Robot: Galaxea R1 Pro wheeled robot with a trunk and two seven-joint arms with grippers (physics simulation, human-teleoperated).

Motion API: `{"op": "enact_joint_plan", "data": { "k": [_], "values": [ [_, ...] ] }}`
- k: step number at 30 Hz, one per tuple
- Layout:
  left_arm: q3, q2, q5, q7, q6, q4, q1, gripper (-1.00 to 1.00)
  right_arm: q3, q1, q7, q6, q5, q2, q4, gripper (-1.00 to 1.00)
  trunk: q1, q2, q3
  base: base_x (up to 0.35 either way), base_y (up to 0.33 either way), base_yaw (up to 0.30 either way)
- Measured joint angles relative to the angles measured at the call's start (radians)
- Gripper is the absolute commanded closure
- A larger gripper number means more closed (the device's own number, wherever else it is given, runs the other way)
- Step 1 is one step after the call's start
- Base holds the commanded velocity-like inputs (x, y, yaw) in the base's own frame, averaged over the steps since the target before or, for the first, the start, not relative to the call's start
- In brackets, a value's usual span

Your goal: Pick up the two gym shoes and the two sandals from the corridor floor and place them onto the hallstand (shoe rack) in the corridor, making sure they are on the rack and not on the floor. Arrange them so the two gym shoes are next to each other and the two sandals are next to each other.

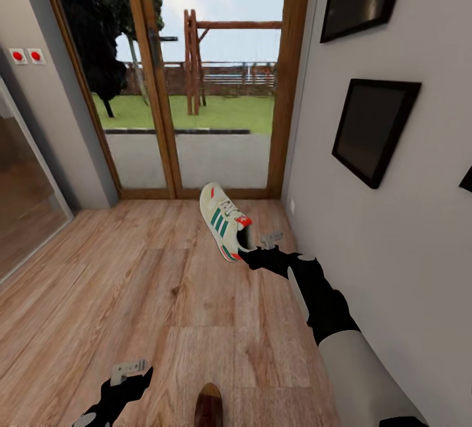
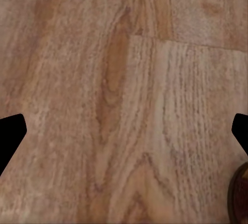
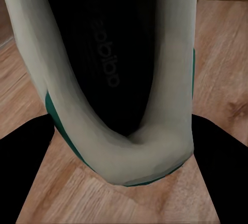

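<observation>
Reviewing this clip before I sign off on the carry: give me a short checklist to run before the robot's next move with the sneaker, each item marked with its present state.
1. Right gripper closed on the gym shoe at its heel: ok.
2. Shoe lifted off the corridor floor: ok, it hangs tilted, toe away from the robot.
3. Grip depth on the heel collar: cannot tell, the fingertips are hidden.
4. Left gripper free: ok, open above bare planks.
5. Brown leather shoe by the robot's base, beside the left gripper: not ok, still to be picked up.
6. Hallstand located: cannot tell.
</observation>
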Motion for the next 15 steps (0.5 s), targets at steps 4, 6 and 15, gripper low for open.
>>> {"op": "enact_joint_plan", "data": {
  "k": [4,6,15],
  "values": [
    [0.000,-0.001,0.000,0.000,0.000,0.000,0.000,-1.00,0.000,0.000,0.000,0.000,-0.002,0.000,0.000,1.00,0.004,-0.007,-0.013,0.000,0.000,-0.190],
    [0.000,-0.001,0.000,-0.001,0.000,0.000,0.000,-1.00,0.000,0.000,0.000,0.000,-0.002,0.000,0.000,1.00,0.004,-0.007,-0.015,0.000,0.000,-0.242],
    [0.001,0.000,0.000,0.000,-0.001,-0.008,0.000,-1.00,0.000,0.000,0.000,0.000,-0.002,0.000,0.001,1.00,0.005,-0.007,-0.019,-0.126,0.000,-0.253]
  ]
}}
